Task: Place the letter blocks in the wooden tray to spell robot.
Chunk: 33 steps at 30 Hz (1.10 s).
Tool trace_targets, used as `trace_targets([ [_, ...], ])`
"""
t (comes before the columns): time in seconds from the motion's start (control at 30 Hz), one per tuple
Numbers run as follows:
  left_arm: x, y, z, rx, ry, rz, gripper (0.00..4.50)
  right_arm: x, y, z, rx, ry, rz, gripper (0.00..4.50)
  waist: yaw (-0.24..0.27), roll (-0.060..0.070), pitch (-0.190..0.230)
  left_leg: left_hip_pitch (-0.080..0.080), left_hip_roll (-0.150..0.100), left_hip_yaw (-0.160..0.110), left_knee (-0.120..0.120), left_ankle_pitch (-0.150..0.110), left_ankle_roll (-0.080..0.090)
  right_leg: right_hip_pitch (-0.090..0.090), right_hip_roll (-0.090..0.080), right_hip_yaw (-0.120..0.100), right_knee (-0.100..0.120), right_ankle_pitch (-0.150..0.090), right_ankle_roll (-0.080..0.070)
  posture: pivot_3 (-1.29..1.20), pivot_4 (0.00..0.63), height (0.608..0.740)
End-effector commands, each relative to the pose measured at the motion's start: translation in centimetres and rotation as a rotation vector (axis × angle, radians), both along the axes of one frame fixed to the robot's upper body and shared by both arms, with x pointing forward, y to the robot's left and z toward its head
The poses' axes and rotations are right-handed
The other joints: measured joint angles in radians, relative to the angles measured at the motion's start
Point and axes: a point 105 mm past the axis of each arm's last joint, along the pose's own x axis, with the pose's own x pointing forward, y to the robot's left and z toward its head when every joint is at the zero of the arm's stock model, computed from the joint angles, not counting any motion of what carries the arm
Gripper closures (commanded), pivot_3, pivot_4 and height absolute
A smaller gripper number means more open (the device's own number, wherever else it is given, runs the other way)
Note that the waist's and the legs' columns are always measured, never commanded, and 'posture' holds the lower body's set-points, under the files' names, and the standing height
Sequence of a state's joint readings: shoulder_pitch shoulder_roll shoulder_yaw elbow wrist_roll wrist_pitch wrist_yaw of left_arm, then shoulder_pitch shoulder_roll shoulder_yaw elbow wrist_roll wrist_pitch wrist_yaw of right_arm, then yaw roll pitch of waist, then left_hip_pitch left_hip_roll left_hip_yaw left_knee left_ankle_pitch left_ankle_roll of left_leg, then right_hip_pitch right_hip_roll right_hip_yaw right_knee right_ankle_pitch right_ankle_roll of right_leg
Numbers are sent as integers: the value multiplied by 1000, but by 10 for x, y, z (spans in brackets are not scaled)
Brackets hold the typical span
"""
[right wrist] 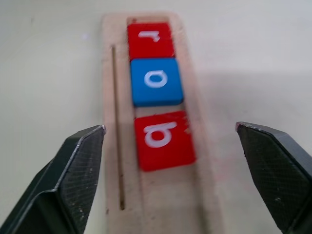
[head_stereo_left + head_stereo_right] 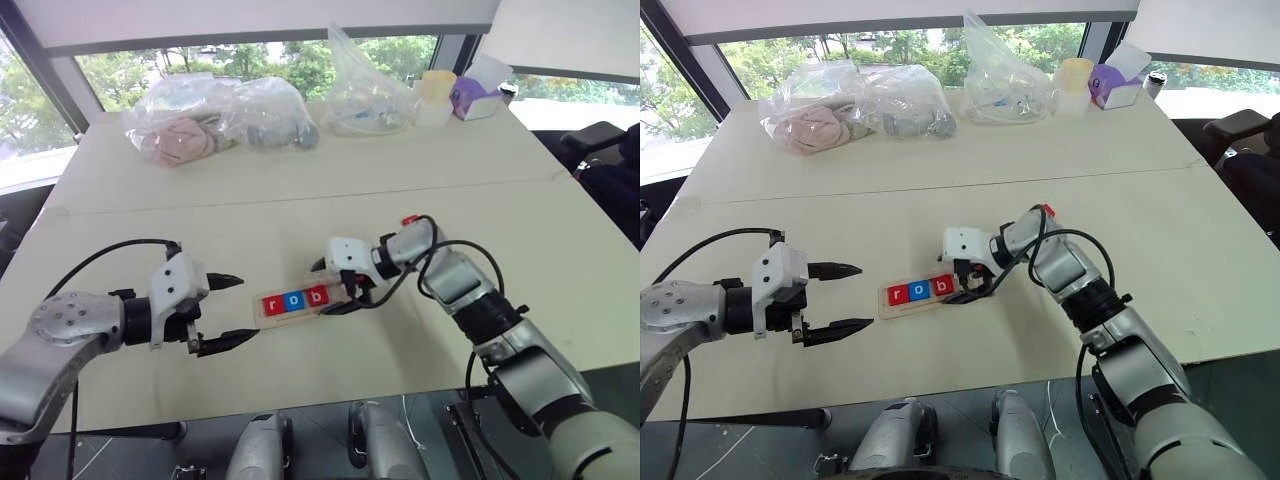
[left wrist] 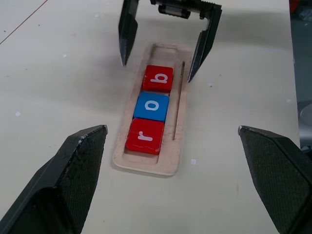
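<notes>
Left gripper (image 2: 222, 312) hovering over the table (image 2: 300, 200) with fingers spread wide and nothing between them, pointed toward the near end of the wooden tray (image 2: 292, 314); lying flat in the tray's slot, three letter blocks in a row: red r (image 3: 145, 136) at the left end, blue o (image 3: 151, 106) next, red b (image 3: 158, 78) third, tilted slightly askew; rest of the slot beyond the b bare. Right gripper (image 2: 330, 287) poised over the tray's right end, fingers parted to either side of the strip and released, clasping nothing. Far off along the table's back edge, plastic bags (image 2: 220, 118), a cup (image 2: 436, 92) and a purple box (image 2: 472, 98).
</notes>
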<state>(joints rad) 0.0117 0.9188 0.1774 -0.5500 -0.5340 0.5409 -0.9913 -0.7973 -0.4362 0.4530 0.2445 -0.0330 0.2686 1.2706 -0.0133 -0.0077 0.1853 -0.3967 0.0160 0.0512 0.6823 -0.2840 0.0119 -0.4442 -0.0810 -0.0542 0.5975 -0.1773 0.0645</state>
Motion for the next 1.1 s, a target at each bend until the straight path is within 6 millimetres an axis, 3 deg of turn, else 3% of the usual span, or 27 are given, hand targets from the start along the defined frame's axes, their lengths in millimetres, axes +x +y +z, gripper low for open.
trace_targets([
  [0.03,0,-4,4,-8,-33,-13,0,19,-4,29,87,-116,-77,61,0,0,0,0,0,0,0,0,0,0,0,0,0,0,0,0,150,740],
  [0.17,1,-5,4,-10,-36,-15,0,55,-36,53,158,-241,-328,61,1,0,0,-1,0,0,0,0,0,0,0,0,0,0,0,0,150,740],
  [0.27,0,-6,2,-14,-34,-16,0,86,-86,66,227,-307,-675,61,1,0,0,-1,0,0,0,0,0,0,0,0,-1,0,0,0,150,740],
  [0.33,0,-7,0,-15,-33,-17,0,93,-108,67,241,-326,-821,61,2,0,0,-3,0,0,0,0,0,-2,-1,0,-1,0,0,0,150,740],
  [0.47,1,-9,-2,-23,-31,-28,0,96,-149,49,226,-277,-1070,61,0,0,0,-8,-1,0,0,0,0,-7,0,0,0,0,0,0,150,740],
  [0.67,5,-11,-2,-20,-37,-49,0,98,-172,33,240,-213,-1235,61,-3,0,1,-11,-1,1,0,0,1,-11,1,1,1,1,0,0,150,740],
  [0.83,8,-12,-1,-17,-43,-59,0,102,-173,20,267,-143,-1275,61,-5,0,0,-11,-1,1,0,0,1,-11,1,1,1,1,0,0,150,740],
  [1.1,7,-10,0,-9,-46,-49,0,107,-162,18,314,-88,-1261,61,-4,0,0,-10,-1,1,0,0,1,-10,1,1,1,1,0,0,150,740],
])
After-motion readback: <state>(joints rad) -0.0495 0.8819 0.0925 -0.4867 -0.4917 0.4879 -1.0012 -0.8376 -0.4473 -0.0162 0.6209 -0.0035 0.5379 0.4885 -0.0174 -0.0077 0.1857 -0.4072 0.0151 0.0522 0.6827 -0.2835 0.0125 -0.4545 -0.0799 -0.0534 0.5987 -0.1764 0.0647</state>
